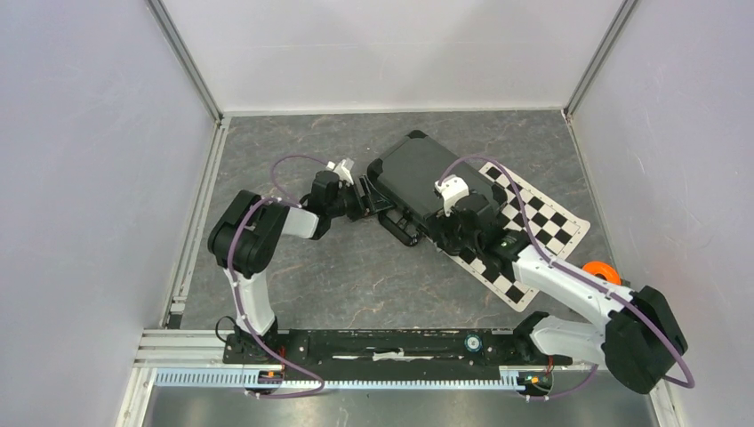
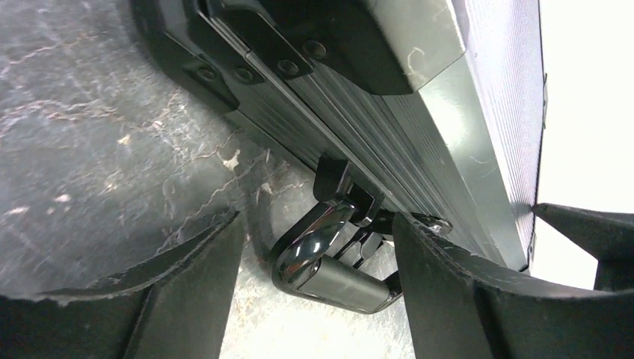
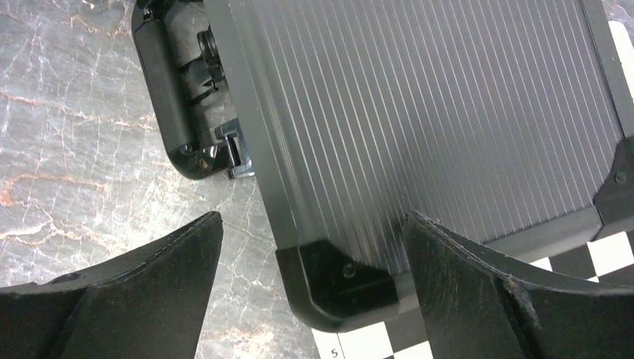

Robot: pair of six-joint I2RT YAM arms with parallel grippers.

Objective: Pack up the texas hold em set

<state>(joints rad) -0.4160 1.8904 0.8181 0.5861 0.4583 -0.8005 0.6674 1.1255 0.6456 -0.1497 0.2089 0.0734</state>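
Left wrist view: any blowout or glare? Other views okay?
Left wrist: background right of the case blown out white, glare on the handle bracket. Right wrist: evenly lit, lid ribs sharp. Top external: soft light, no hard shadows.

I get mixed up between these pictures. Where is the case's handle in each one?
Top external: the handle is near the middle, on the case's edge that faces the arms.
Left wrist: the handle is at the bottom middle, close up.
Right wrist: the handle is at the top left.
Shared landmark: the black ribbed case, which shows in all three.
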